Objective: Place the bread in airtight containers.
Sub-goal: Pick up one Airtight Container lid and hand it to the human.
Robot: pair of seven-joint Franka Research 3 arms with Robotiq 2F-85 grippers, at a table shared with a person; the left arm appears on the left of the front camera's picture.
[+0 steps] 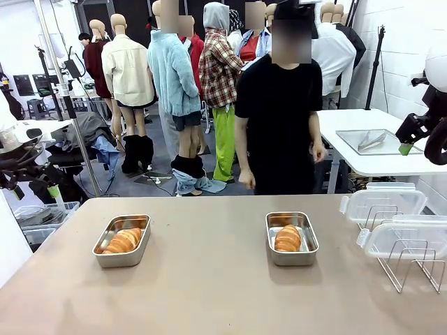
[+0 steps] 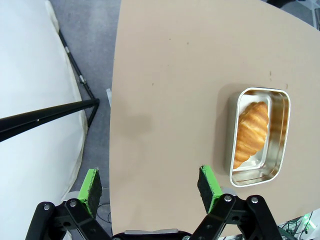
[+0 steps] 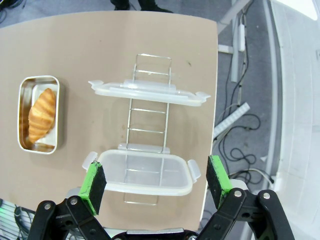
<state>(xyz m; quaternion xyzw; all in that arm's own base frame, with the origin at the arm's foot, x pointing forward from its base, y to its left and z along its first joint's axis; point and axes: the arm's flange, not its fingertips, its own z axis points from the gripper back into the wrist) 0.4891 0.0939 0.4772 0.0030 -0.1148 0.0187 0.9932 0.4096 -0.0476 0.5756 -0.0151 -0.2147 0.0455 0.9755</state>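
Two steel pans stand uncovered on the table, each with one golden croissant lying inside. The left pan holds a croissant, and the right pan holds the other croissant. My left gripper hangs open high over the table's edge, with its pan and croissant off to one side. High above the two clear lids, my right gripper is open and empty. The other pan and croissant lie apart from it. Both grippers stay off the table's sides.
The clear clip lids rest on a wire rack at the table's right end. A person in black stands at the far side, hands down. A white side table with a steel tray stands behind on the right.
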